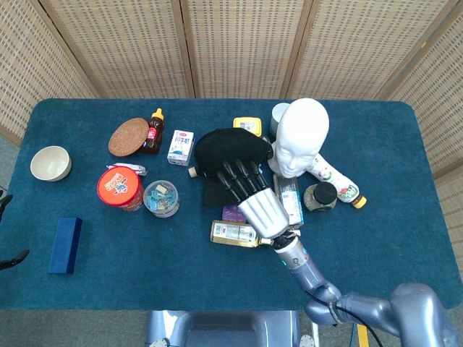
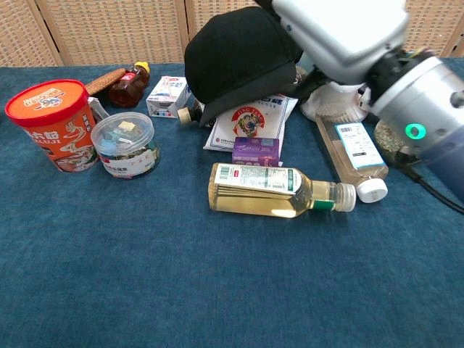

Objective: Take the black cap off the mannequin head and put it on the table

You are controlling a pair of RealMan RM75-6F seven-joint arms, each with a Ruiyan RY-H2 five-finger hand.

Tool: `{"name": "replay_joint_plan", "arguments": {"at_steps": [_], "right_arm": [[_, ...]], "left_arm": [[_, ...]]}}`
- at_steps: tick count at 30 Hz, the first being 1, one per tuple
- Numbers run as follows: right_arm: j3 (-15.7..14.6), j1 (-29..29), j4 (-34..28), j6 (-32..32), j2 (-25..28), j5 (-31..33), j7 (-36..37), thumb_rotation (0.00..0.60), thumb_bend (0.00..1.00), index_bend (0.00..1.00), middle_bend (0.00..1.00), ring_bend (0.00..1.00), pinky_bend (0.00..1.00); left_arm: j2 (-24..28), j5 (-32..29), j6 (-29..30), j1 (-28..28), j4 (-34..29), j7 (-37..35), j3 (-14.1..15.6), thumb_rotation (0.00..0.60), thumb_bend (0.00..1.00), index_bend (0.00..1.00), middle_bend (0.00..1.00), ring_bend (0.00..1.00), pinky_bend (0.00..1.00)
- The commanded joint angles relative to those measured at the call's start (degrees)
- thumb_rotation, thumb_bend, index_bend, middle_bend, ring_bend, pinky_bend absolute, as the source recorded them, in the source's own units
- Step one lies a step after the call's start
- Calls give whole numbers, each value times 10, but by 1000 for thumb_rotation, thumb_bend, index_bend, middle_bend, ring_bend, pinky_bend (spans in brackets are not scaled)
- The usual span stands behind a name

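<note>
My right hand [image 1: 255, 196] grips the black cap [image 1: 228, 153] from above, fingers spread over its crown. The cap is off the white mannequin head [image 1: 302, 136], which stands bare just to its right. In the chest view the cap [image 2: 238, 59] hangs low over the white sugar bag [image 2: 250, 119], brim toward me, and whether it touches the bag is unclear. The right hand [image 2: 341, 32] hides most of the mannequin there. Of my left hand [image 1: 6, 225] only dark fingertips show at the left edge, apart, with nothing between them.
Below the cap lie a yellow-liquid bottle [image 2: 279, 191], a purple box [image 2: 256, 151] and a clear bottle [image 2: 354, 154]. An orange tub [image 2: 49, 125] and a clear jar [image 2: 125, 143] stand left. A bowl [image 1: 51, 163] and a blue box [image 1: 65, 244] sit far left.
</note>
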Motion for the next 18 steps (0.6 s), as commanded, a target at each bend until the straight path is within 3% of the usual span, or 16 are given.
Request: {"name": "replay_joint_plan", "arguments": {"at_steps": [1,5,11,18], "right_arm": [[-52,-85,-111,31,129,-20,-22,600,0,0,0,3,180],[-70,-126,-127,59,181,-30,3,600,0,0,0,5,181],[-79,-199,-165,89,251,17,62,600,0,0,0,4,171],[-48,-280,-186,131,279,121,85,600,0,0,0,1,136]], "left_arm": [[-6,-6,12,4,0,11,-4,600,137,0,0,0,47],[-14,-8,28,10,0,20,-7,600,137,0,0,0,47],[-36,5,53,16,13,51,-8,600,137,0,0,0,47],[-58,12,58,19,19,82,-3,600,136,0,0,0,48]]}}
